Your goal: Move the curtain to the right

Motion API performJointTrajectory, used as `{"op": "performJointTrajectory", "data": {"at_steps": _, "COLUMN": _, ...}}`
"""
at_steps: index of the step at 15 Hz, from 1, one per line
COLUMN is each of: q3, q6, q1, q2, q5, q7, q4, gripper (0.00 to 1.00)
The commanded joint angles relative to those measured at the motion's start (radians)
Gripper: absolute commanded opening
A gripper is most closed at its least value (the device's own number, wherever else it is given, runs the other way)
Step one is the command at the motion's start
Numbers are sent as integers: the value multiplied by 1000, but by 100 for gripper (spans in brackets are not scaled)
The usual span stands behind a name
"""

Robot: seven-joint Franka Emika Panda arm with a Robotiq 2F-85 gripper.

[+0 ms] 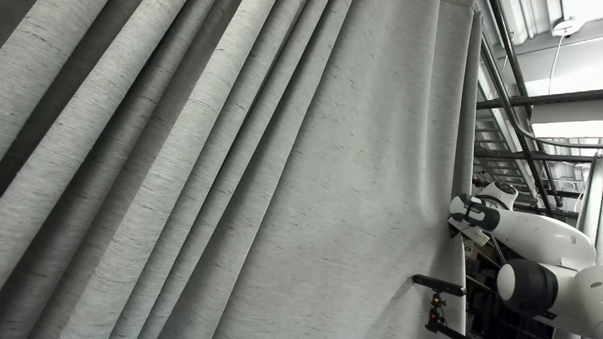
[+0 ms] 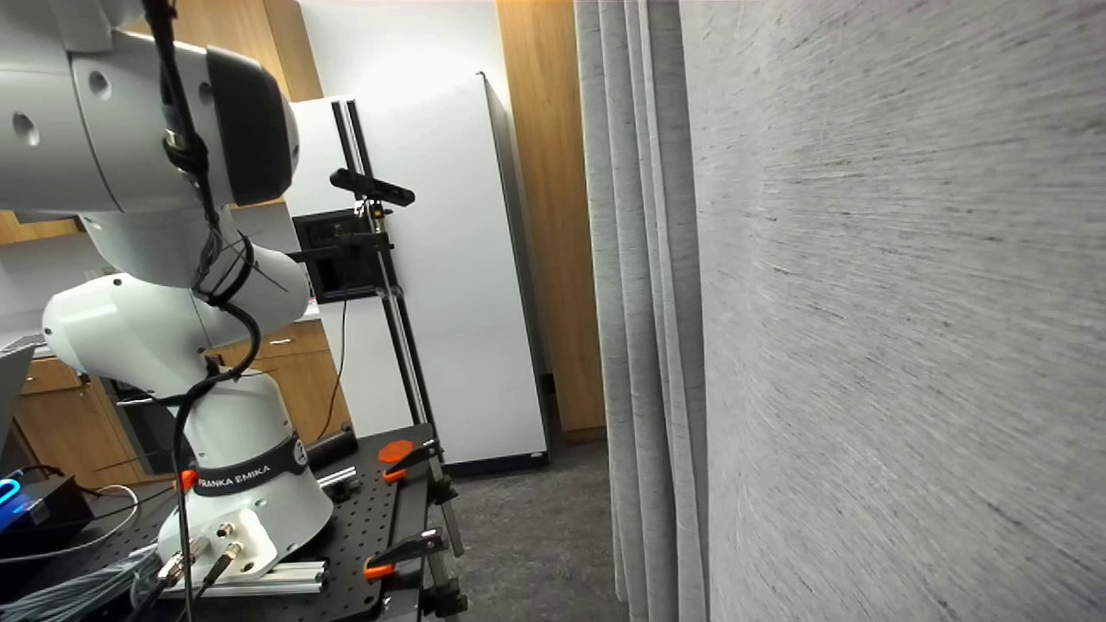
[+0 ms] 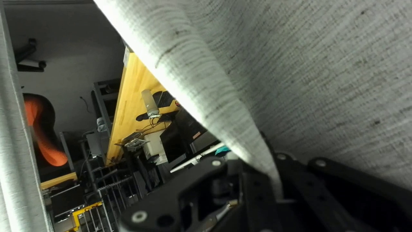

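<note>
Jaws closed on the free edge of the curtain (image 1: 301, 165); in the wrist view a narrow fold is gripped, its depth not readable. In both exterior views the curtain is hung beside the arm (image 1: 537, 233). Deep pleats are gathered well away from the held edge, a smoother panel between. In an exterior view, floor (image 2: 536, 518) lies between curtain and bench (image 2: 363, 518). A camera bar (image 1: 439, 285) is seen in front of the panel; contact cannot be told.

Step in hand judged to be the pull to the right. Best made slowly and evenly along the line of hang, so that the load is taken up pleat by pleat; by a jerk the thin fold could be lost. Edge to be steered clear of the camera bar, where it might be snagged.
</note>
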Motion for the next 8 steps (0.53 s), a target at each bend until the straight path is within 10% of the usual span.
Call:
{"op": "performJointTrajectory", "data": {"at_steps": 1, "q3": -11, "q6": -70, "q1": -8, "q2": 33, "q5": -34, "q7": 18, "q4": 67, "gripper": 1}}
{"op": "performJointTrajectory", "data": {"at_steps": 8, "q3": -14, "q6": -62, "q1": 0, "q2": 4, "q5": -40, "q7": 22, "q4": 26, "gripper": 1}}
